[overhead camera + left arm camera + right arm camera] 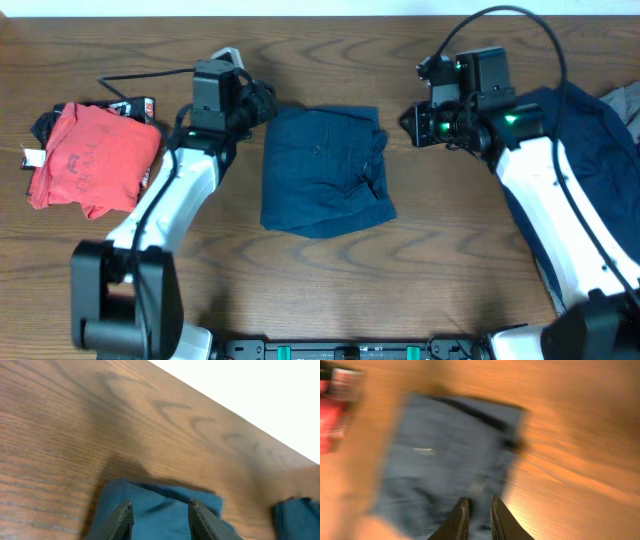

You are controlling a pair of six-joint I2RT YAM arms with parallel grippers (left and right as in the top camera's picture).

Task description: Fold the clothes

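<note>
From my seat this reads as a robotics lab, not a home: a wood-grain table [330, 290], a white left arm [165, 200] and a white right arm [555, 200] rising from a black rail [350, 350] on its near edge, and a loose black cable [140, 78] near its far left corner.

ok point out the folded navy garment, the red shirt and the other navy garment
folded navy garment [322, 172], overhead view, its middle
red shirt [95, 160], overhead view, its middle
other navy garment [590, 130], overhead view, its upper part
</note>
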